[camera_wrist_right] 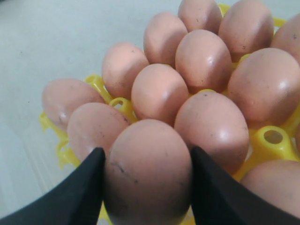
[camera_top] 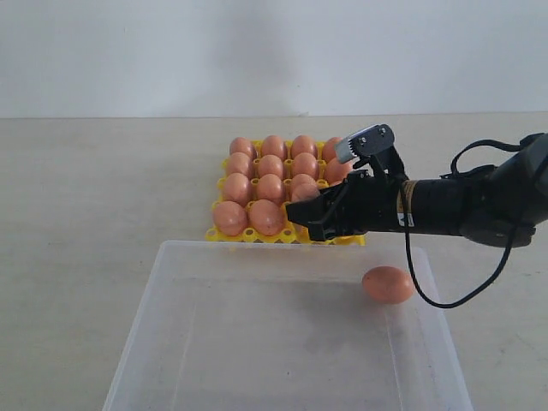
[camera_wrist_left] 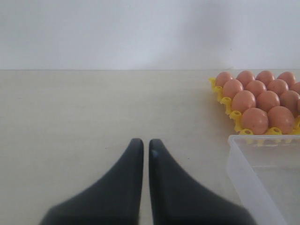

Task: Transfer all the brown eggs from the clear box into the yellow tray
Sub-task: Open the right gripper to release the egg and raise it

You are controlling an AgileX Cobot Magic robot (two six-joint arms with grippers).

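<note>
The yellow tray (camera_top: 257, 237) holds several brown eggs (camera_top: 270, 188) in its cups. My right gripper (camera_top: 306, 212) hangs over the tray's near row, right of centre, shut on one brown egg (camera_wrist_right: 147, 173), with a black finger (camera_wrist_right: 89, 187) pressed against each side of it. Whether that egg rests in a cup is hidden. One more brown egg (camera_top: 388, 284) lies inside the clear box (camera_top: 171, 342), near its far right wall. My left gripper (camera_wrist_left: 141, 143) is shut on nothing, high over bare table left of the box, and is out of the exterior view.
The clear box stands directly in front of the tray, their edges nearly touching. A black cable (camera_top: 428, 282) loops down from the right arm over the box's right side. Pale table (camera_top: 86, 188) extends to the left and behind, up to a white wall.
</note>
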